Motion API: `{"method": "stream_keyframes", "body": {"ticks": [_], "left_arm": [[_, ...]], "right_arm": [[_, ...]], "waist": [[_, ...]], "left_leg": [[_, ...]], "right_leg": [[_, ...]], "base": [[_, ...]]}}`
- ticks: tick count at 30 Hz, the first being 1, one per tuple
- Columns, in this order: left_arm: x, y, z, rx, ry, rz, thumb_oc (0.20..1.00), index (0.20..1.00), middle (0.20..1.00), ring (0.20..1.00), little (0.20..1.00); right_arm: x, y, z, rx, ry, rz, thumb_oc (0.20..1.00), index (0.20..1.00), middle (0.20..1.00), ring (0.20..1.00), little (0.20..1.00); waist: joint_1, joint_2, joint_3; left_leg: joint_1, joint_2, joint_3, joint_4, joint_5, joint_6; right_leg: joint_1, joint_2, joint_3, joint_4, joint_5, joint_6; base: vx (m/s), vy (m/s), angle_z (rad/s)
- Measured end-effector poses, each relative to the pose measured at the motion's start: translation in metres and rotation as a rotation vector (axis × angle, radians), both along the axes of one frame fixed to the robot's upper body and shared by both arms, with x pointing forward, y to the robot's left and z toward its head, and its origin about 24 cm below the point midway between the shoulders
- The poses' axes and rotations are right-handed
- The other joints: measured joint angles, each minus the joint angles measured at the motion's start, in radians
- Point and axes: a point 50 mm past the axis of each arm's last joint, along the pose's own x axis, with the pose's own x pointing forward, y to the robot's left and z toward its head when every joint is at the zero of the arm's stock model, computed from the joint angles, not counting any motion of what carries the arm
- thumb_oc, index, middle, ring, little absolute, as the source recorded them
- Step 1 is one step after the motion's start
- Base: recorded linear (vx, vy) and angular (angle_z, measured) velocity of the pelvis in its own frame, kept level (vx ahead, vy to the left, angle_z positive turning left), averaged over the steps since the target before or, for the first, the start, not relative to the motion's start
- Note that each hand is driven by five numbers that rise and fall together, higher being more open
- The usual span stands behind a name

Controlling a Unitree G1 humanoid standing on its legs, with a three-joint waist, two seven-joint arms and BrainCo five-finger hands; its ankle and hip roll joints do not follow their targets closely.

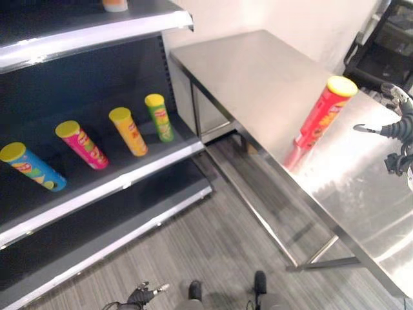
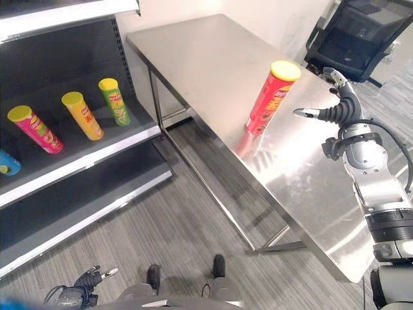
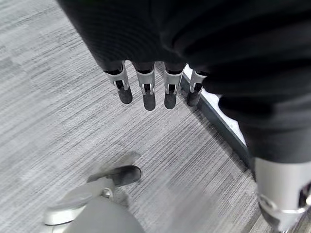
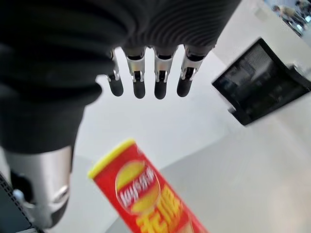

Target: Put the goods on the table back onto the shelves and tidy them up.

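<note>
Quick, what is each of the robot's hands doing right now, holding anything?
Left hand: open, empty, hanging low over the floor.
Right hand: open, empty, over the table beside the red can, not touching it.

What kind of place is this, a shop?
Probably a pretend shop set up in an office. Dark store shelves hold a row of chip cans, a red chip can stands on a bare steel table, and an office chair sits behind it.
</note>
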Motion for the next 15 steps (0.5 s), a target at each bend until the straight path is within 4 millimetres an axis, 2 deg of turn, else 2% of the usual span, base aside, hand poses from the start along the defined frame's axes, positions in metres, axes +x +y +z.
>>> {"method": "stream_keyframes", "body": {"ticks": [9,12,13,15], "left_arm": [[-0.008,-0.006,-0.004,-0.013,0.021,0.0,1.0,1.0,1.0,1.0,1.0],[-0.008,-0.008,-0.005,-0.016,0.026,-0.006,1.0,1.0,1.0,1.0,1.0],[-0.007,-0.008,-0.004,-0.017,0.024,-0.004,1.0,1.0,1.0,1.0,1.0],[-0.011,-0.008,-0.005,-0.018,0.034,-0.001,1.0,1.0,1.0,1.0,1.0]], "right_arm": [[0.001,-0.001,-0.001,-0.014,-0.003,-0.021,1.0,1.0,1.0,1.0,1.0],[0.006,-0.017,-0.017,0.01,0.075,-0.091,1.0,1.0,1.0,1.0,1.0],[0.006,-0.031,-0.029,0.058,0.133,-0.151,1.0,1.0,1.0,1.0,1.0],[0.007,-0.031,-0.029,0.072,0.136,-0.147,1.0,1.0,1.0,1.0,1.0]], "waist": [[0.009,0.021,-0.027],[0.017,0.024,-0.035],[0.025,0.026,-0.041],[0.033,0.032,-0.043]], "left_leg": [[0.006,0.019,-0.013,-0.008,0.005,-0.005],[0.008,0.021,-0.038,-0.008,0.0,-0.009],[0.007,0.025,-0.058,-0.008,0.006,-0.017],[0.002,0.028,-0.066,-0.008,0.013,-0.021]], "right_leg": [[0.017,0.009,-0.018,-0.003,-0.011,-0.001],[0.037,0.011,-0.036,-0.007,-0.023,0.005],[0.043,0.014,-0.059,-0.007,-0.034,-0.003],[0.044,0.018,-0.068,-0.007,-0.034,-0.003]], "base": [[0.01,-0.028,0.05],[0.01,-0.081,0.21],[0.01,-0.057,0.4],[0.02,-0.056,0.24]]}}
